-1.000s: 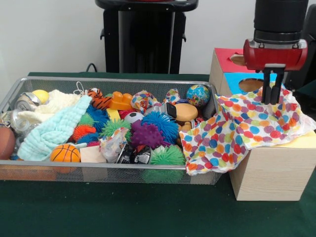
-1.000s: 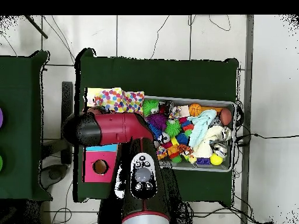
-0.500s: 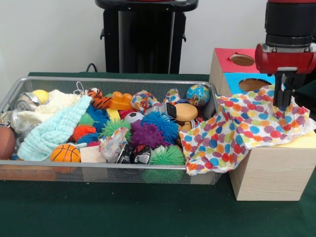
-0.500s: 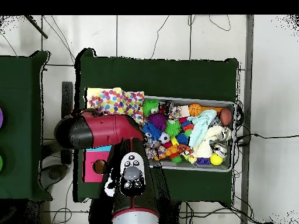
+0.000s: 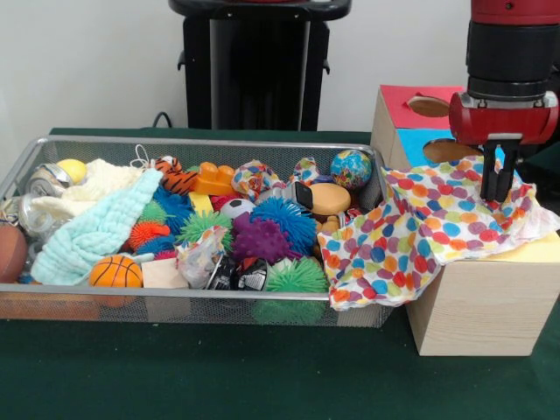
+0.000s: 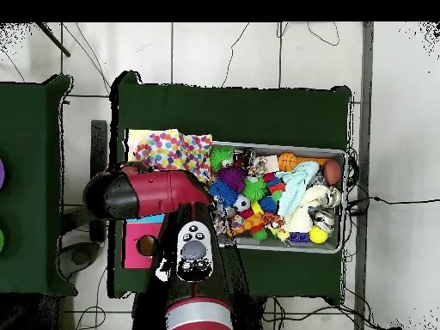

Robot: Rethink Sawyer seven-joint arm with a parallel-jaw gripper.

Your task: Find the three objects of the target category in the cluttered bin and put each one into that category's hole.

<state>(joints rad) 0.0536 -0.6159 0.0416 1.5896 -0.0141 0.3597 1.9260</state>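
One wire bin (image 5: 26, 166) sits far to the left of the end effector (image 5: 499, 188) in the front view, heaped with spiky balls, a basketball (image 5: 115, 272), a mint towel (image 5: 98, 229), a globe ball (image 5: 351, 168) and much else. Which category is wanted cannot be read from the frames, so no target can be named. Next comes the polka-dot cloth (image 5: 420, 236), its long axis running from the bin's near corner up over the wooden sorting box (image 5: 481, 311). The end effector hangs over that cloth's upper right part, fingers close together with tips at the fabric; whether they pinch it I cannot tell. Just behind and left of the end effector lies the blue panel's hole (image 5: 448, 150), with the red panel's hole (image 5: 430, 106) farther back. The box's contents are hidden.
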